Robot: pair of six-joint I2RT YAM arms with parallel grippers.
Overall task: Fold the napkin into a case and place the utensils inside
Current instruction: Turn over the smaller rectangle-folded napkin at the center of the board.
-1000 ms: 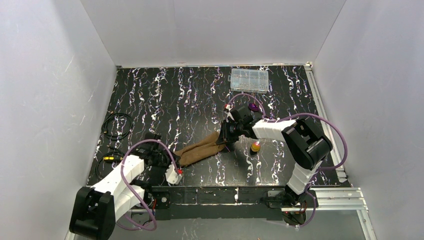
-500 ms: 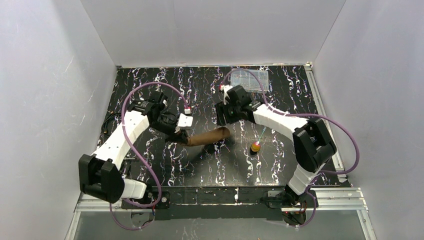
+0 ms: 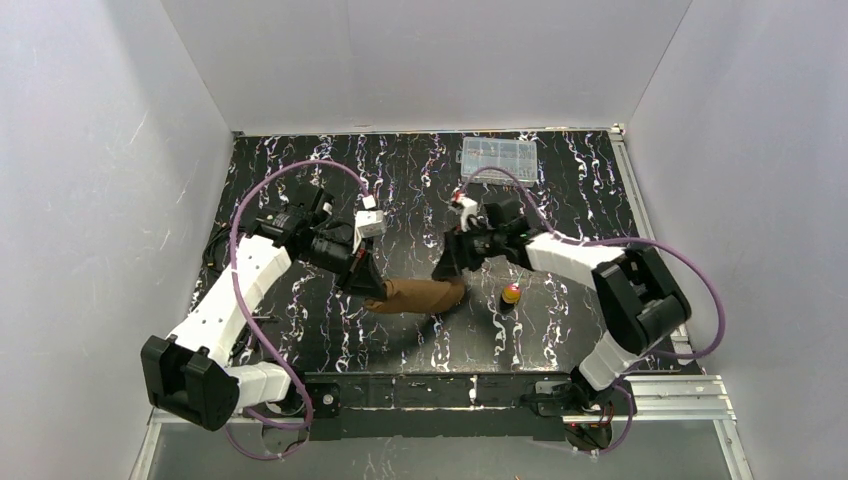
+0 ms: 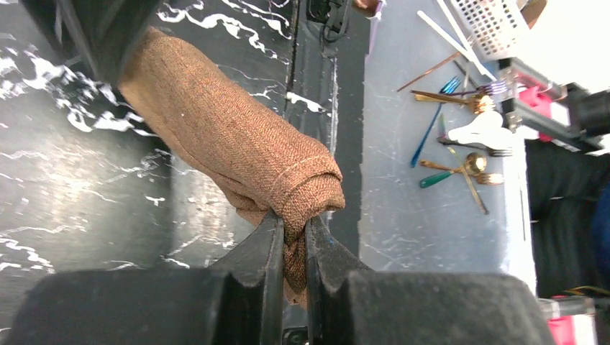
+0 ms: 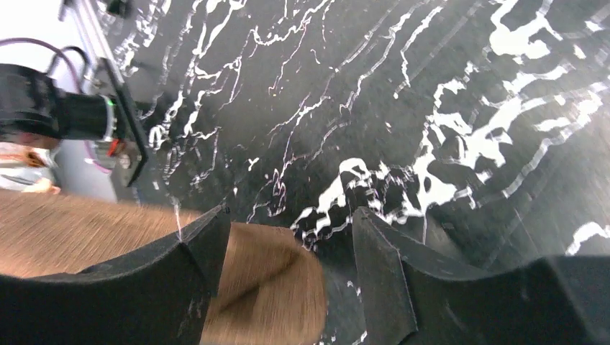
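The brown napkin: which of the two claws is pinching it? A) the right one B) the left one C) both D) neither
B: the left gripper is shut on one end of the napkin, while the right gripper stands open by the other end.

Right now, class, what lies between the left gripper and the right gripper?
The rolled brown napkin, in the top view: the left gripper is shut on one end, the open right gripper at the other.

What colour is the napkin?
The soft cloth napkin is plain brown; clearest in left wrist view.
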